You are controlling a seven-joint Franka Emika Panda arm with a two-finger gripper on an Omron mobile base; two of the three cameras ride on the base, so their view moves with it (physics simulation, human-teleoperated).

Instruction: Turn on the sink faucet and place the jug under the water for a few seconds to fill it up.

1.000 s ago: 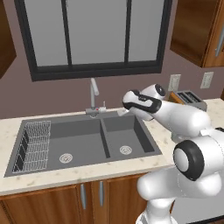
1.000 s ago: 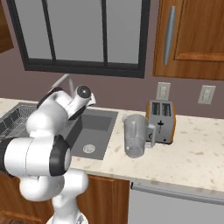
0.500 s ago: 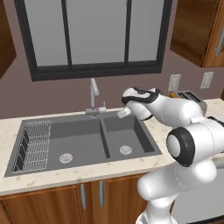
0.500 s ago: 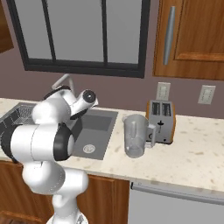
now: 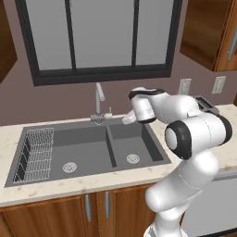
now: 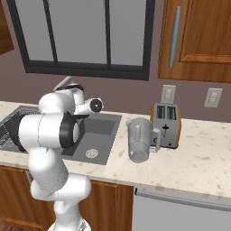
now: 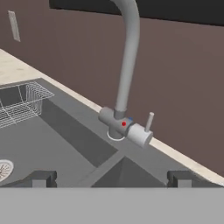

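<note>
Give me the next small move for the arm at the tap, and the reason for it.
Probably ease the gripper forward toward the tap until its open jaws reach the small lever. The lever sits ahead of the fingertips with a clear gap, no water runs from the spout, and the jug stands on the counter beside the toaster.

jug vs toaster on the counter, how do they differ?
The jug is translucent grey-clear, so you see through its wall; the toaster is opaque, with brown sides and a grey face. The jug tapers, round with an open top, a pour lip and a side handle; the toaster is boxy with two slots on top. The jug stands nearer the counter's front edge and the sink, the toaster behind it towards the wall. Both stand upright on the counter, similar in height.
</note>
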